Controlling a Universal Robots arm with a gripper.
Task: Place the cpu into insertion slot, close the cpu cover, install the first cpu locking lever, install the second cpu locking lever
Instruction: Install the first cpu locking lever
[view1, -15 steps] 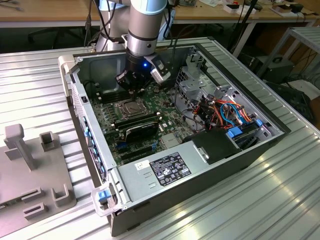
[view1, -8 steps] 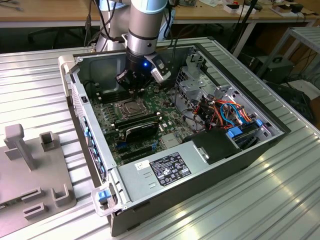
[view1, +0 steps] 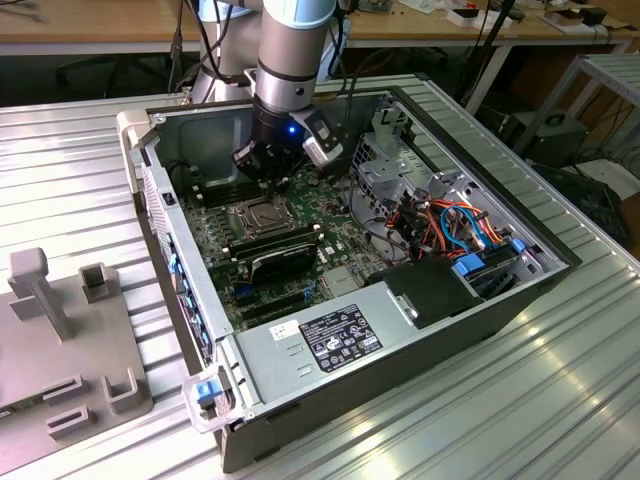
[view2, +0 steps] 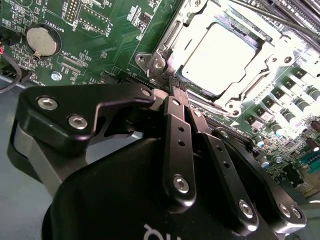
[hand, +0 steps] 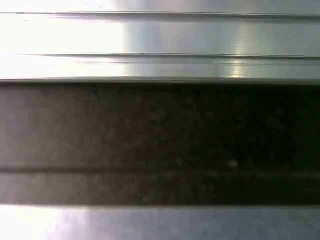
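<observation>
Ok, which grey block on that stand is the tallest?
The grey post nearest the exterior view's left edge; it rises well above the short blocks around it.

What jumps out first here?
The open PC case on the ribbed metal table, with the arm reaching into it. The gripper, fingers together, is at the edge of the cpu cover, which lies closed over the cpu on the green board.

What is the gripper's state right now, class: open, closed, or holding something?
Gripper: closed, black fingers together with their tips at the edge of the thin square silver metal cpu cover, which lies shut over the silvery-tan square cpu; whether it grips anything cannot be told.
</observation>
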